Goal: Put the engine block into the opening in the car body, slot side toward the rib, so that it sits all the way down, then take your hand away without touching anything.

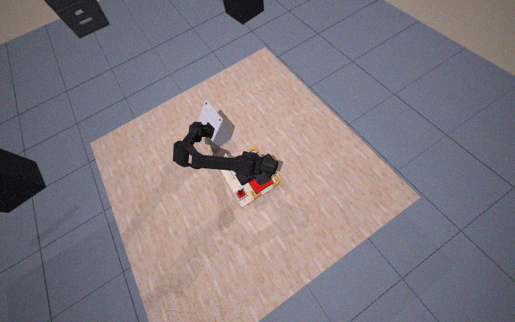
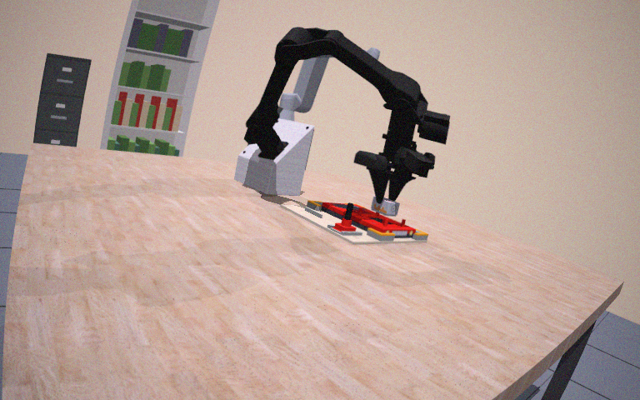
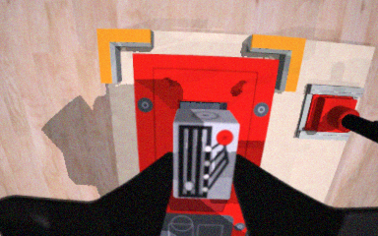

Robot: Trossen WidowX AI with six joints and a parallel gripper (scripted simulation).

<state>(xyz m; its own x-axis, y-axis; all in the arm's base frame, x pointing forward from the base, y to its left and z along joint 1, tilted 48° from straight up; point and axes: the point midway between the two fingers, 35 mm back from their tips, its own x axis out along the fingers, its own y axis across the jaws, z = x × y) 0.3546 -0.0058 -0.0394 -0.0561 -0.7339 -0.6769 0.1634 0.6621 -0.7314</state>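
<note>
Wide tabletop (image 1: pixel 324 167) (image 2: pixel 214 307), pale streaked wood grain, straight edges; bare wood on outer side of cream board (image 1: pixel 232 184) (image 2: pixel 314 226) (image 3: pixel 289 152). Flat red car body (image 1: pixel 261 186) (image 2: pixel 363 216) (image 3: pixel 206 81) between orange-topped corner brackets. Black peg handle (image 1: pixel 240 192) (image 2: pixel 348 212) (image 3: pixel 368 129) upright near body. Boxy gray engine block (image 2: pixel 385 206) (image 3: pixel 206 159) above body, between black tapered fingertips, gripper (image 2: pixel 386 199) (image 3: pixel 203 159) clamped on it.
</note>
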